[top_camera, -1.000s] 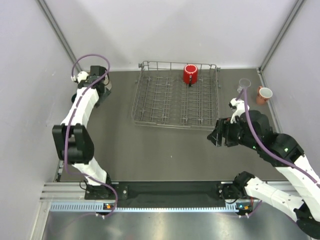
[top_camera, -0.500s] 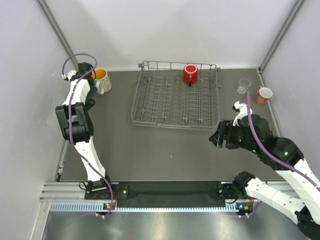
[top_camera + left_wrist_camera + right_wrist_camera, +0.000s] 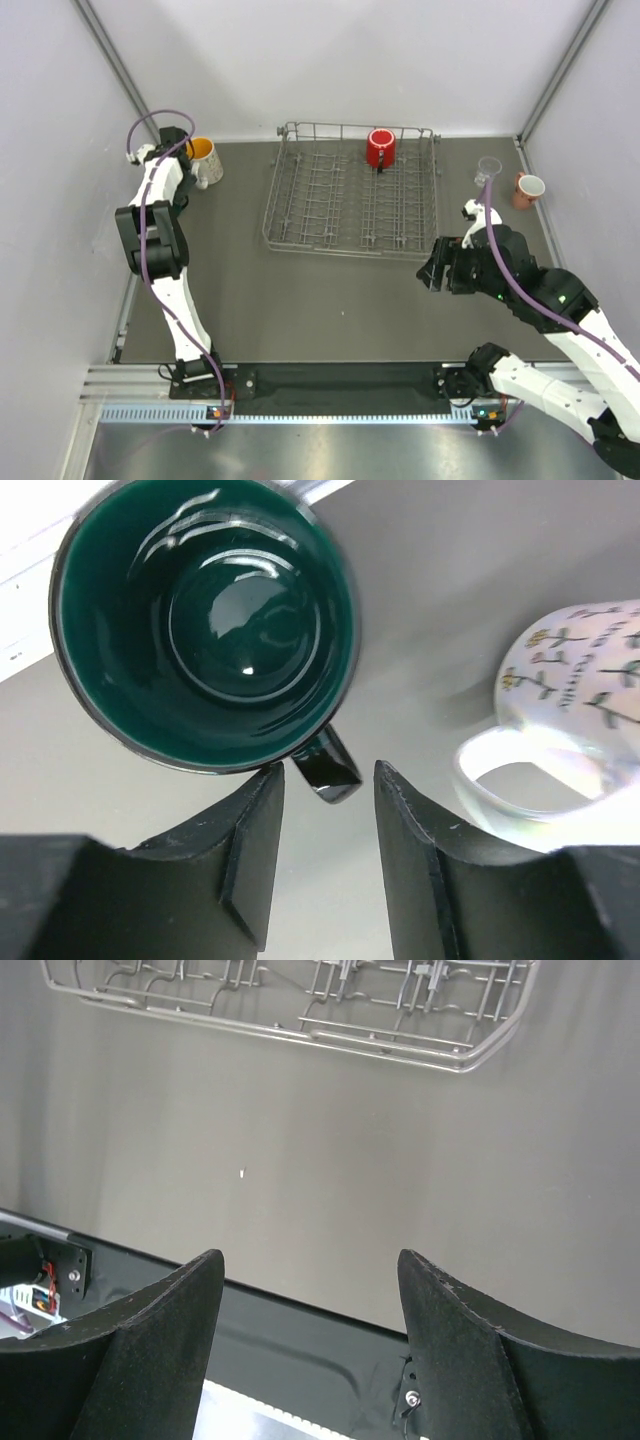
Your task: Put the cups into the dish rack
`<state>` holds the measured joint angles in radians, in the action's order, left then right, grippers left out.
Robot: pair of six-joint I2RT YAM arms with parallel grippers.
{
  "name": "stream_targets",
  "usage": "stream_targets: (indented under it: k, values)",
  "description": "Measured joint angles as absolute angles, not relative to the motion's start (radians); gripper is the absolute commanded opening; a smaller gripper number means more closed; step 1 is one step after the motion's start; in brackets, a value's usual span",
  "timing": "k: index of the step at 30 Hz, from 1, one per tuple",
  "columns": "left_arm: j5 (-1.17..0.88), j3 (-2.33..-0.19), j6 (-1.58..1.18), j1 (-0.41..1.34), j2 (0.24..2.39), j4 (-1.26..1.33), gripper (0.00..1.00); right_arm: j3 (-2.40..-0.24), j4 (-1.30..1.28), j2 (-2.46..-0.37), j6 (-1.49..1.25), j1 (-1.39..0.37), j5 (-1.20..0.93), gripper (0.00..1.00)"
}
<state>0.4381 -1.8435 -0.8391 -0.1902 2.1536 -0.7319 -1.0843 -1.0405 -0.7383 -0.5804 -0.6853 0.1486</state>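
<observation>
In the left wrist view I look down into a dark green mug [image 3: 205,620], upright by the left wall. Its handle [image 3: 325,770] pokes between the tips of my left gripper [image 3: 327,775]. The jaws stand a little wider than the handle, so the gripper is open. The white speckled mug [image 3: 580,690] [image 3: 204,160] lies just right of it. A red mug [image 3: 380,148] stands in the dish rack [image 3: 300,200]. Far right are the clear glass [image 3: 488,170] and the salmon-pink mug [image 3: 528,188]. My right gripper [image 3: 432,272] [image 3: 310,1260] hovers open and empty near the rack's front right corner.
The left wall and its metal rail [image 3: 115,70] run close behind the green mug. The rack's near edge [image 3: 300,1030] shows at the top of the right wrist view. The arms' black base rail [image 3: 340,380] runs along the near table edge.
The left arm moved down in the far left corner, uncovering the white speckled mug, and its jaws narrowed around the green mug's handle. The right arm barely shifted.
</observation>
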Motion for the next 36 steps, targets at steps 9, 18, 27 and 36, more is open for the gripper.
stream_targets:
  k: [9, 18, 27, 36]
  values:
    - [0.492, -1.823, -0.927, -0.180, 2.154, -0.791, 0.43, -1.084, -1.041, -0.740, -0.587, -0.685, 0.169, 0.71]
    - [0.572, -1.823, -0.963, -0.179, 2.154, -0.824, 0.30, -1.084, -1.040, -0.741, -0.588, -0.685, 0.175, 0.71]
    - [0.581, -1.821, -0.971, -0.175, 2.154, -0.831, 0.00, -1.084, -1.040, -0.754, -0.588, -0.685, 0.175, 0.71]
    - [0.547, -1.747, -0.999, -0.140, 2.074, -0.889, 0.00, -1.099, -1.037, -0.803, -0.585, -0.685, 0.166, 0.74]
